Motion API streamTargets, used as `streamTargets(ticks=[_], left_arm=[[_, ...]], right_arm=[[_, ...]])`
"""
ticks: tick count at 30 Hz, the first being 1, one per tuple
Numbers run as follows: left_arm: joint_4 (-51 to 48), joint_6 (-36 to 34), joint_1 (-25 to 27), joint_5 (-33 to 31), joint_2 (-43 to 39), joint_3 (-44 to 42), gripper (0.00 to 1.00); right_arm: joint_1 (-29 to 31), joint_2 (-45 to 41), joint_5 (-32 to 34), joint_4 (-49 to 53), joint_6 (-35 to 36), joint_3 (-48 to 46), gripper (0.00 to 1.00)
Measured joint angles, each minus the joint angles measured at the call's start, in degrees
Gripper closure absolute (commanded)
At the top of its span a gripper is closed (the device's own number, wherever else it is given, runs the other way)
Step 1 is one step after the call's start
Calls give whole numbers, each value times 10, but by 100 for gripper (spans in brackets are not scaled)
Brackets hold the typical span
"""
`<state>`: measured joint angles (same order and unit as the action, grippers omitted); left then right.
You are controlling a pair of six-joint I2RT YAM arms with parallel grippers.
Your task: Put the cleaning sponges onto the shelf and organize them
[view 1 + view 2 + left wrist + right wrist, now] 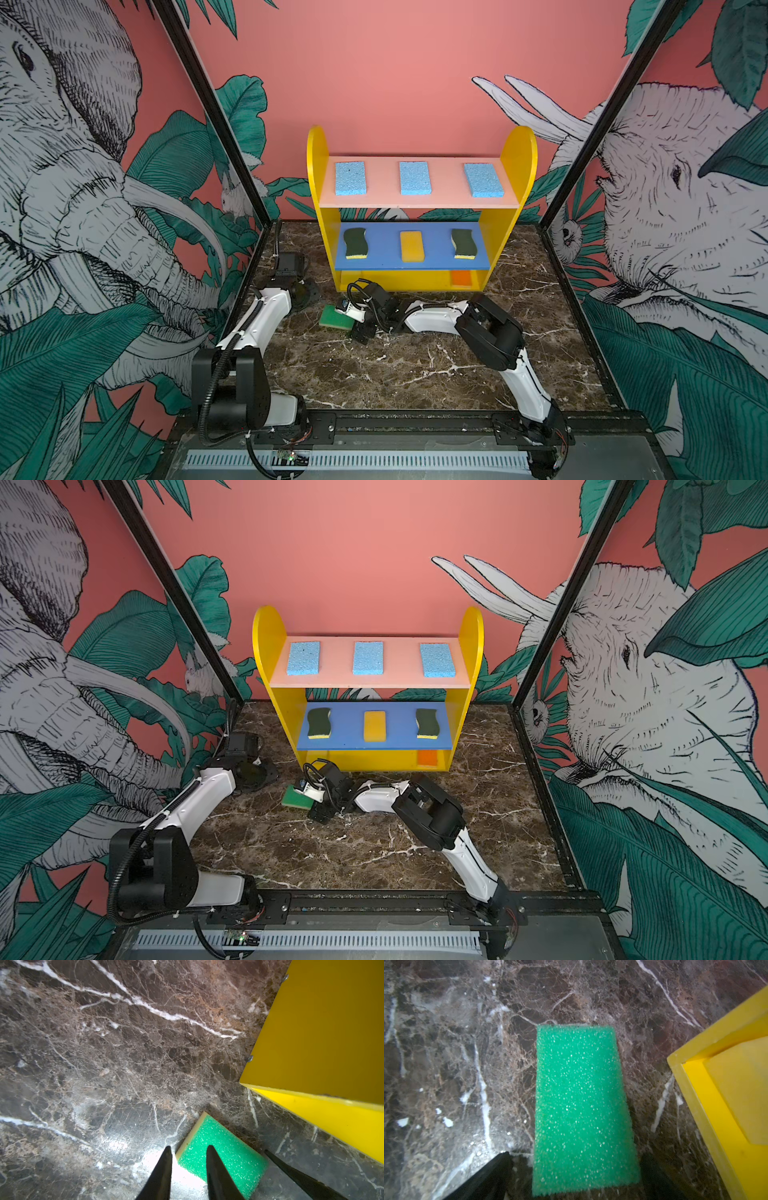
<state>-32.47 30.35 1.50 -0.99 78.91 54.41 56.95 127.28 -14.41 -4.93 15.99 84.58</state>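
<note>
**GREEN SPONGE AT SHELF BASE**

The bright green sponge (581,1095) lies flat on the marble table (374,374), just beside the shelf (513,174) base. Right gripper (576,1155) straddles it, jaws spread wide, not pinching. Left gripper (189,1147) sits near 1 sponge corner, fingers (164,1167) slightly apart, empty. An orange sponge (461,277) occupies the base.

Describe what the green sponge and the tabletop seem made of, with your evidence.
Green sponge: likely scouring fibre over pale foam; speckled fuzzy top, cream side layer. Tabletop: glossy marble or marble-look laminate; brown, white veins, glare patches.
</note>
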Motion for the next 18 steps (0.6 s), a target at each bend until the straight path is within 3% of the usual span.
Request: streamTargets(ticks=[9,18], left_arm=[[-7,-2,-1,-4,-4,0,69],[-7,-2,-3,-5,-4,0,69]], right_arm=[[2,3,-32,24,23,8,11],[11,3,-21,23,18,10,5]])
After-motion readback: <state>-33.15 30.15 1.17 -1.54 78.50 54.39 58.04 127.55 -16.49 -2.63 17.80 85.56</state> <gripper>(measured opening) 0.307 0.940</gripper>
